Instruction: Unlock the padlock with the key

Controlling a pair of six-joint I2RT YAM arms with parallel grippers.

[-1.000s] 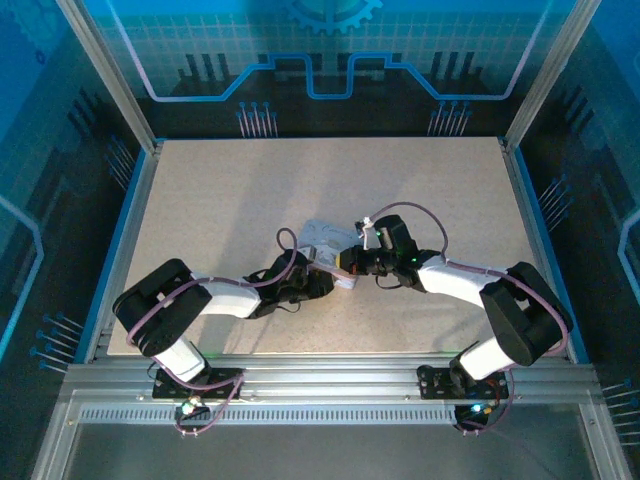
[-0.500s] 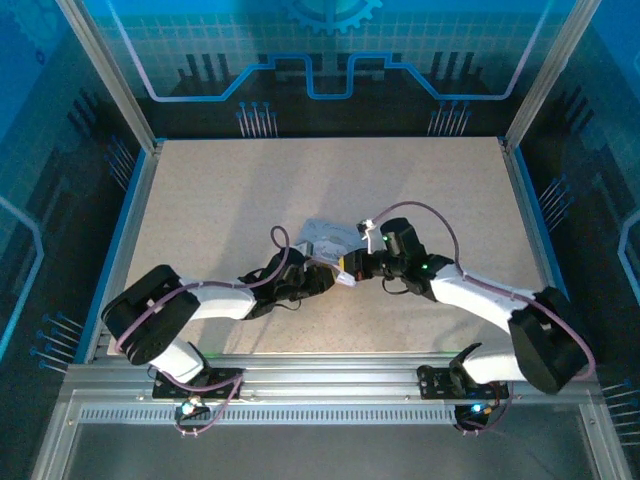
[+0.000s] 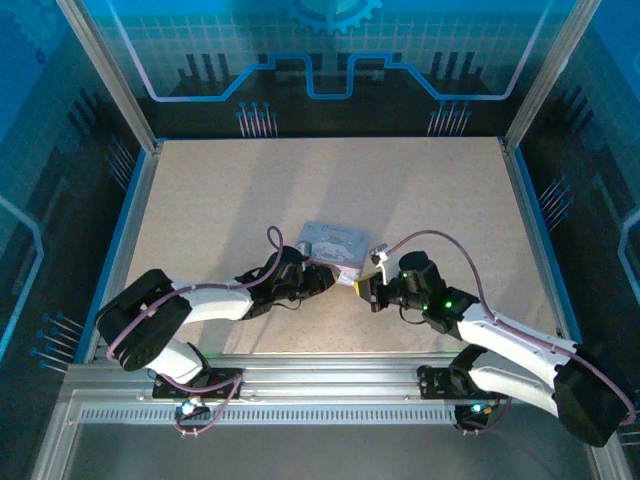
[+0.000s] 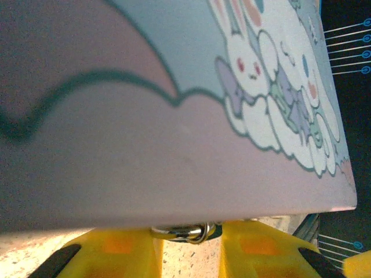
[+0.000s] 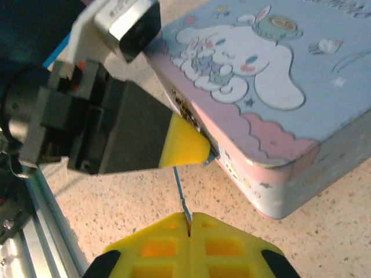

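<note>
The padlock (image 4: 185, 233) shows as a silvery shackle and ring under the front edge of the pastel cartoon tin (image 4: 174, 145), spanning between the yellow fingers of my left gripper (image 4: 191, 243), which is shut on it. In the right wrist view a dark corner of the padlock (image 5: 210, 155) peeks out beside the left fingertip (image 5: 182, 145). My right gripper (image 5: 190, 217) is shut on the key (image 5: 181, 191), a thin blade pointing up towards that fingertip, its tip just below it. From above, both grippers (image 3: 322, 280) (image 3: 362, 287) meet at the tin's near edge.
The tin (image 3: 335, 242) lies flat mid-table, its pink side wall (image 5: 272, 191) right of the key. Speckled tabletop (image 3: 230, 200) surrounds it. A metal rail (image 5: 40, 208) runs along the near edge, and blue frame walls enclose the table.
My right arm has drawn back towards the near edge, carrying the key away from the tin. The left arm stays at the tin's front, raised slightly.
</note>
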